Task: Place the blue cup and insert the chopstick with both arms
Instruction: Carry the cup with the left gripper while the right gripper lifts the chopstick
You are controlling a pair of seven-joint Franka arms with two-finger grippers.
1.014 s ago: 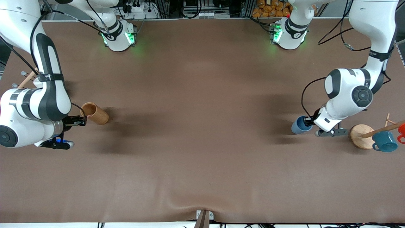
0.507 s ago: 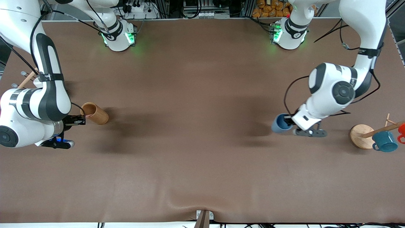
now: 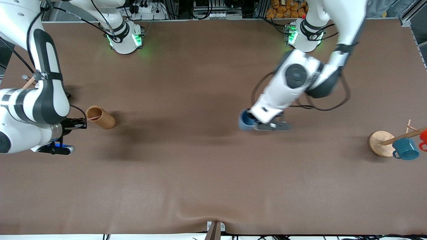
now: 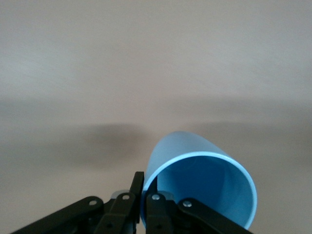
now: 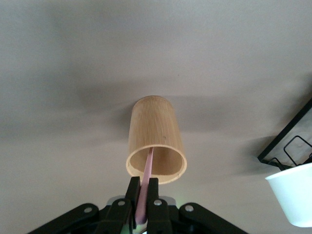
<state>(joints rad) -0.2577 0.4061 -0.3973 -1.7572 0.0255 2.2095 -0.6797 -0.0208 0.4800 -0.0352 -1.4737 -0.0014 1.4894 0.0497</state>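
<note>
The light-blue cup (image 3: 246, 121) hangs in my left gripper (image 3: 255, 124) over the middle of the table. In the left wrist view the left gripper (image 4: 145, 195) is shut on the cup's (image 4: 204, 180) rim, one finger inside and one outside. My right gripper (image 3: 81, 124) is at the right arm's end of the table, at the mouth of a brown wooden cylinder (image 3: 100, 117). In the right wrist view the right gripper (image 5: 144, 192) is shut on the pale pink chopstick (image 5: 146, 180), whose tip reaches into the upright cylinder (image 5: 155, 141).
A round wooden stand (image 3: 382, 143) with an upright dowel carries a teal mug (image 3: 405, 149) and a red item (image 3: 423, 136) at the left arm's end. A black wire rack (image 5: 292, 141) and a white bowl (image 5: 292, 195) show in the right wrist view.
My left arm has carried the blue cup from beside the wooden stand toward the table's middle. My right gripper has shifted slightly away from the cylinder, now holding the chopstick.
</note>
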